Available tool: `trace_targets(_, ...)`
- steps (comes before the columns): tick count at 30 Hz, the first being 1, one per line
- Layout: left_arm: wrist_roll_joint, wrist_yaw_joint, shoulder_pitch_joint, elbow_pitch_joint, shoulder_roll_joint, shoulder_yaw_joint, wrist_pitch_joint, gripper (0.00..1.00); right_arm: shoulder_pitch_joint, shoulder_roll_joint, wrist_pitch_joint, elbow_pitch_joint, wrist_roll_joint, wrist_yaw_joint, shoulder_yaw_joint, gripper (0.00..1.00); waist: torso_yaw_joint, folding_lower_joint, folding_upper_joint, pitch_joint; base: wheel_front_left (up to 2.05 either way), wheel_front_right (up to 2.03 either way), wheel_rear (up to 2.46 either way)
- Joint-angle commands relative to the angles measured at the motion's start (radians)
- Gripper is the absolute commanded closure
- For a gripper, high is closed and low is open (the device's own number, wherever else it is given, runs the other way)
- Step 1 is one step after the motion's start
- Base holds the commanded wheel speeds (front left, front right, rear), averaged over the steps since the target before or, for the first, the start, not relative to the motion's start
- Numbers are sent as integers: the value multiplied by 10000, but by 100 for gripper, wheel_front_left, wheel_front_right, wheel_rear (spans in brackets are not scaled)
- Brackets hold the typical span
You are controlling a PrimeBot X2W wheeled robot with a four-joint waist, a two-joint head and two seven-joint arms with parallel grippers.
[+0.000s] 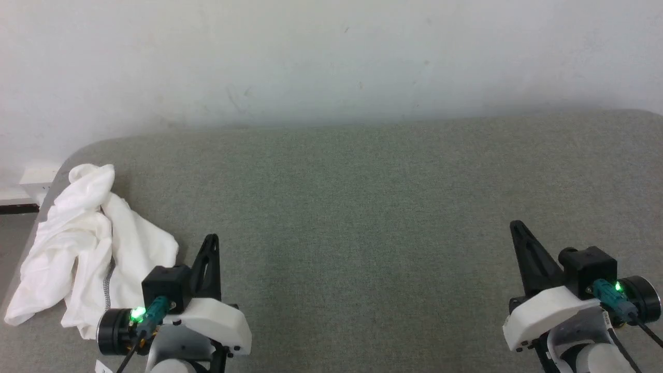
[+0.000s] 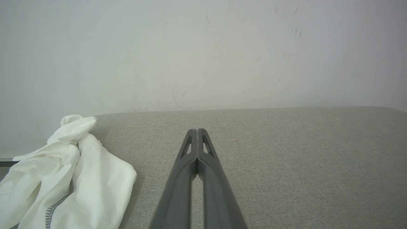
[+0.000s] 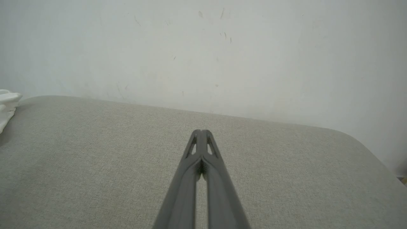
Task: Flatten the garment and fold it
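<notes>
1. The pale wall [image 1: 331,62] rises behind the work area, marked with faint scuffs.
2. A grey-green, cloth-covered surface [image 1: 362,207] with rounded far corners runs up to the wall. A bare stretch of it lies between the two grippers.
3. The garment [image 1: 88,243] lies crumpled in a heap at the surface's left end, close to its rounded far-left corner. In the head view its long axis runs from far to near along the left edge. A bunched, knotted end points toward the wall, and the looser, wider end spreads toward the robot and drifts a little leftward. Which part is collar, sleeve or hem cannot be told. The left wrist view shows the same heap [image 2: 70,171] at lower left, and the right wrist view catches a bit of it [image 3: 6,101] at the left edge.
4. The left gripper [image 1: 211,241] hangs just right of the garment and apart from it, fingers pointing toward the wall. Its wrist housing overlaps the cloth's near right edge in the head view. Its jaws are clenched tip to tip on nothing [image 2: 197,131].
5. The right gripper [image 1: 515,226] hangs well apart from the garment, at the surface's right side. Its jaws are likewise pressed together and empty [image 3: 201,131].
6. A dark grey zigzag seam [image 1: 107,282] runs along the garment's near half, roughly along the long axis.
</notes>
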Motion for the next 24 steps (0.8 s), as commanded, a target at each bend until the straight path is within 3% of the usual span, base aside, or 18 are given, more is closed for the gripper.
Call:
trace_targets(1,62,64,54,-53,32,-7,-70,100,82,-22,-68,-58,-49,52,-1,100,0,0,0,0,0,0,0)
trace_targets(3,62,64,54,-53,32,-7,-70,100,82,-22,-68,-58,-49,52,-1,100,0,0,0,0,0,0,0)
trace_targets(4,0,-3,0,2,0,-3,2,0,0,0,2,4,1,0,-1,0,0,0,0,0,0,0,0)
trace_targets(5,-5,-5,-2,10,-2,-6,6,100,-1,2,9,11,4,-11,-1,100,0,0,0,1,0,0,0)
trace_targets(6,-5,-5,-3,15,-4,-3,14,0,-1,2,8,16,5,-13,-1,0,-1,0,0,1,0,0,0)
trace_targets(24,-366,-62,-183,300,1,-96,-345,0,-78,-1,-350,286,325,-5,-76,0,7,0,0,13,0,0,0)
